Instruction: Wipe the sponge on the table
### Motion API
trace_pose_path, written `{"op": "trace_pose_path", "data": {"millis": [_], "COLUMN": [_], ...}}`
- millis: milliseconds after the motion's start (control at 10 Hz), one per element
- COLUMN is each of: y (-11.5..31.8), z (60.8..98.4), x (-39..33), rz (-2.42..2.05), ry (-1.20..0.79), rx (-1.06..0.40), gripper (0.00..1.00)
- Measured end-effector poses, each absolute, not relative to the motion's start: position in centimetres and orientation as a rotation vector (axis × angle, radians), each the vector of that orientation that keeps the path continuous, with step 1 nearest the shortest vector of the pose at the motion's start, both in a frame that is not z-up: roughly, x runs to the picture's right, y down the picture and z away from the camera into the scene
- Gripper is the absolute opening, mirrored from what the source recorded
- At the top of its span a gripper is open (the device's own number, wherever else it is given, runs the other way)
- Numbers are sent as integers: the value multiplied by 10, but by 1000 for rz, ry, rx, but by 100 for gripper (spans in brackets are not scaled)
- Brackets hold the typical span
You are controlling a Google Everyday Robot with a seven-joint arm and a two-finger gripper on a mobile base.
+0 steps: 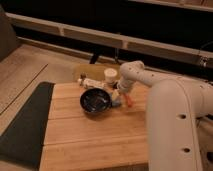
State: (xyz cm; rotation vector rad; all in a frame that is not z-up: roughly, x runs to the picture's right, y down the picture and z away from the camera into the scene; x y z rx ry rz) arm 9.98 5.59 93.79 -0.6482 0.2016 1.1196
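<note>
The sponge (116,103) is a small blue pad lying on the light wooden table (95,142), just right of a dark bowl (95,101). My gripper (118,95) hangs at the end of the white arm (165,100) and is down right over the sponge, partly hiding it. I cannot tell if it touches or holds the sponge. A thin orange object (128,102) lies just right of the gripper.
A white cup (110,75) and a bottle lying on its side (94,83) sit at the table's far edge behind the bowl. A dark mat (25,125) lies left of the table. The bulky white forearm covers the table's right side.
</note>
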Motion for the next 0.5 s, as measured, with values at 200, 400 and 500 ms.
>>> {"op": "trace_pose_path", "data": {"millis": [200, 400, 500], "y": [59, 61, 62], "z": [941, 945, 946], "x": [98, 96, 96], "rz": [1115, 1107, 1103], "ry": [205, 208, 209], "rx": [-661, -673, -678], "gripper": [65, 49, 39]}}
